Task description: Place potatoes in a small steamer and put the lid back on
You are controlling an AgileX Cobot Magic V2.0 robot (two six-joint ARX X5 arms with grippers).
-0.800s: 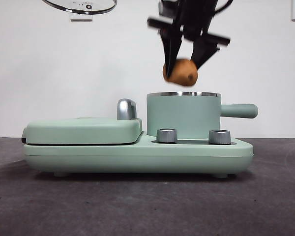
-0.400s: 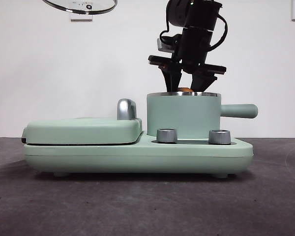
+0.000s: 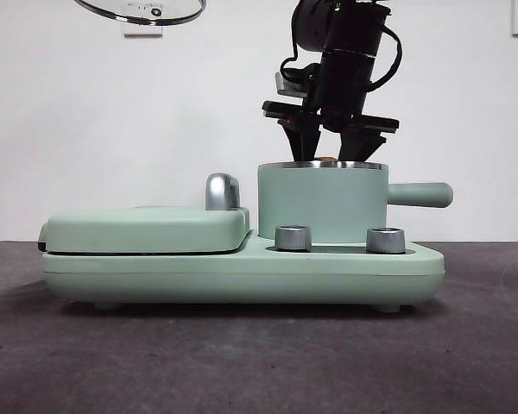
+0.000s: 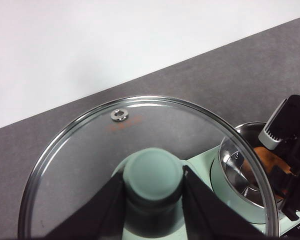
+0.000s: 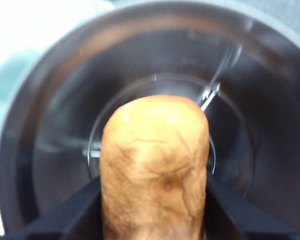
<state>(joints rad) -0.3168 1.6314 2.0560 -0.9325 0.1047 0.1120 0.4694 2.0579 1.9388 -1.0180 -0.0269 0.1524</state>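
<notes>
The mint-green small steamer (image 3: 322,203) stands on the right of the green appliance, its stubby handle (image 3: 419,194) pointing right. My right gripper (image 3: 328,148) reaches down into it from above, opening around the orange-brown potato (image 5: 155,165). The potato sits low inside the steel pot wall (image 5: 260,100). Only a sliver of the potato (image 3: 328,160) shows above the rim. My left gripper (image 4: 152,202) is shut on the green knob (image 4: 152,172) of the glass lid (image 4: 85,165) and holds it high at the left, where the lid's edge (image 3: 142,12) shows. The left wrist view also shows the steamer (image 4: 240,175).
The flat green grill plate (image 3: 147,228) with a steel latch (image 3: 223,191) takes up the left of the appliance base (image 3: 242,274). Two steel knobs (image 3: 293,238) (image 3: 385,240) sit in front of the steamer. A dark table (image 3: 242,362) lies in front.
My right gripper has come down with the potato from above the steamer into it. The lid has stayed high at the left.
</notes>
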